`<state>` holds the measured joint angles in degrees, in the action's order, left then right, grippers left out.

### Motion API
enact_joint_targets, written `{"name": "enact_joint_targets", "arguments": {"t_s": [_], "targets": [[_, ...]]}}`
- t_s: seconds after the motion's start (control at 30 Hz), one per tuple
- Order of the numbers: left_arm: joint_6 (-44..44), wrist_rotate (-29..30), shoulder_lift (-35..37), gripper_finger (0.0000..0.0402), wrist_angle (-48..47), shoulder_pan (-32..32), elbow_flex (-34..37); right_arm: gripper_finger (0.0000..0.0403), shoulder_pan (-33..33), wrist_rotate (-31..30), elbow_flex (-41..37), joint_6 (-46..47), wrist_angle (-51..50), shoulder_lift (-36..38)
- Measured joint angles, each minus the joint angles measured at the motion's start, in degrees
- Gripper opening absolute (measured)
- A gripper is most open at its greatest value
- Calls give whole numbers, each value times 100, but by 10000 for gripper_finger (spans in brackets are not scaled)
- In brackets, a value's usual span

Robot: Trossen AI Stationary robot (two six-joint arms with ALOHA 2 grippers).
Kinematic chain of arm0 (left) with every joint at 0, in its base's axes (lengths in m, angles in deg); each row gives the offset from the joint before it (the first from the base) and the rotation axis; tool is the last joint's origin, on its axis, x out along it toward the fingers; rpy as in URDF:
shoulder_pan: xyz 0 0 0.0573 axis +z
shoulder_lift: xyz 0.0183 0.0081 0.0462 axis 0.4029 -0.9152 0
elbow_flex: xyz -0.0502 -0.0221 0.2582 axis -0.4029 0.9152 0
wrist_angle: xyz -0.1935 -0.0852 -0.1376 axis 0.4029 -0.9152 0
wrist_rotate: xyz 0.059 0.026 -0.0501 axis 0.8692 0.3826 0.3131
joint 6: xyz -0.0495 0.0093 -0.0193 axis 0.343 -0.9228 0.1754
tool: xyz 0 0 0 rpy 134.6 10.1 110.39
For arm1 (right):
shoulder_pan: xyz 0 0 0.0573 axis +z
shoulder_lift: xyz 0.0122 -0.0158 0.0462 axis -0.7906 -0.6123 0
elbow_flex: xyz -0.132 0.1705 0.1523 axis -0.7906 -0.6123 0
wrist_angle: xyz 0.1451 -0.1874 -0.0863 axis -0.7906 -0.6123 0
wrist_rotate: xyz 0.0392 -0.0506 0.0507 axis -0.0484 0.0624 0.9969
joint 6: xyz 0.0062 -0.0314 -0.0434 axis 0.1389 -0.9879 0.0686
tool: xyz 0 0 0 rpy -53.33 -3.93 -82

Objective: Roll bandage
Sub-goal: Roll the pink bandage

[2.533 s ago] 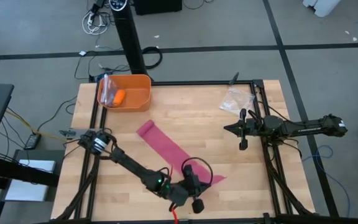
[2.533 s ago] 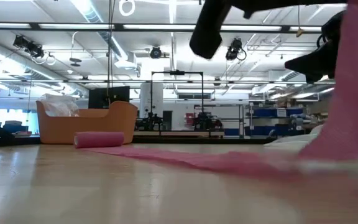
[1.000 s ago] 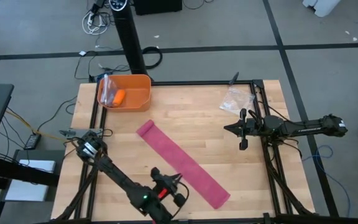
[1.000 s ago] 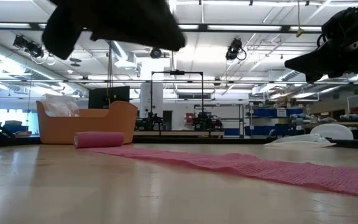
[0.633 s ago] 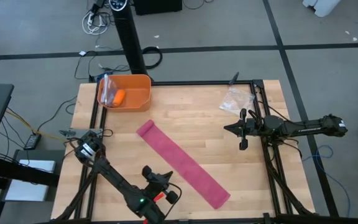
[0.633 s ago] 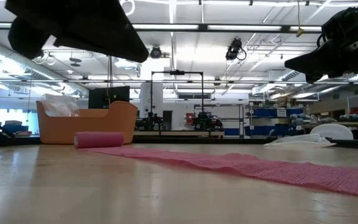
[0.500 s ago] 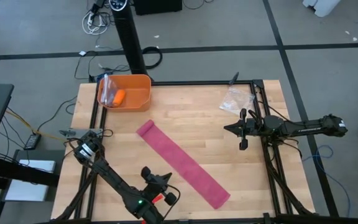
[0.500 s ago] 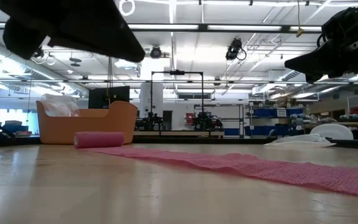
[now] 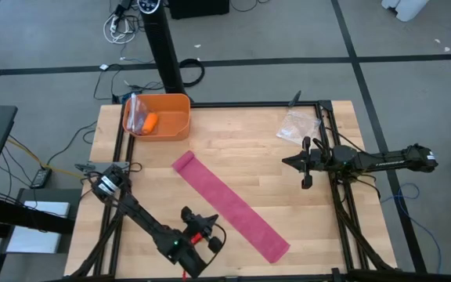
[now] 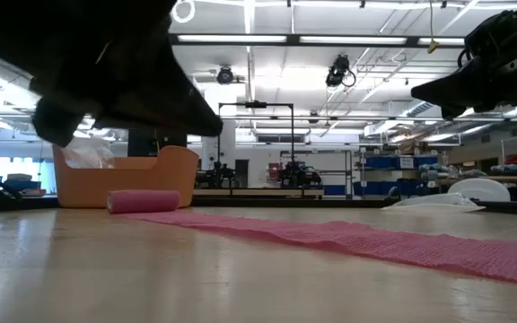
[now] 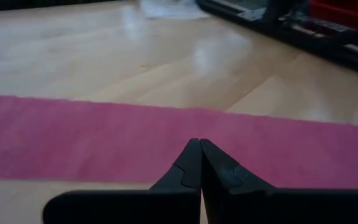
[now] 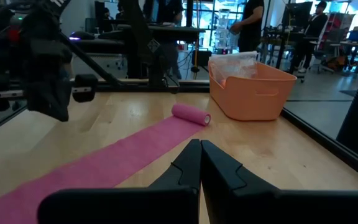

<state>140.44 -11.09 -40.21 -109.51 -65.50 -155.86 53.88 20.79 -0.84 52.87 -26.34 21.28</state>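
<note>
left gripper [image 9: 203, 237] closed, empty | right gripper [image 9: 305, 164] closed | bandage [image 9: 229, 206] flat on table [image 9: 241, 149]

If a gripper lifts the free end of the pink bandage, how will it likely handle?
The bandage lies flat across the table as a thin strip with slight ripples in the low view, so it is probably floppy and light and would drape from a pinch. Its far end is a small roll lying on its side, which may roll if pushed.

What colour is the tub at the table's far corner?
The tub is orange, clearest in the right wrist view.
</note>
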Motion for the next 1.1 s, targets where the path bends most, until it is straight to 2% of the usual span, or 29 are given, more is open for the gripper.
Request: {"name": "enact_joint_targets", "arguments": {"t_s": [0.2, 0.37, 0.43, 0.5, 0.67, 0.8, 0.93, 1.1], "targets": [[-2384, -320, 732, 1, 2719, 134, 1149, 8, -1, 0, 0, 1, -2, -2], [-4581, -993, 1430, 1, 5733, 400, 2605, 8, 0, 0, 0, 0, 0, 0], [-5076, -1123, 1790, 1, 6587, 471, 3240, 8, 0, 0, 0, 1, -2, -2], [-5189, -1107, 2199, 1, 6969, 505, 3834, 9, 1, 0, 0, -1, 1, -1], [-4935, -705, 3327, 1, 6963, 521, 5019, 7, 1, 0, 0, -2, 0, 0], [-4806, -416, 4131, 1, 6552, 520, 5571, 8, 0, 0, 0, 0, 0, -1], [-3858, -292, 4649, 1, 5430, 657, 5853, 8, 1, 0, 0, 1, 1, 0], [-2285, -442, 4825, 6, 3487, 884, 5924, 6, 0, 0, 0, 1, 0, -2]]}}
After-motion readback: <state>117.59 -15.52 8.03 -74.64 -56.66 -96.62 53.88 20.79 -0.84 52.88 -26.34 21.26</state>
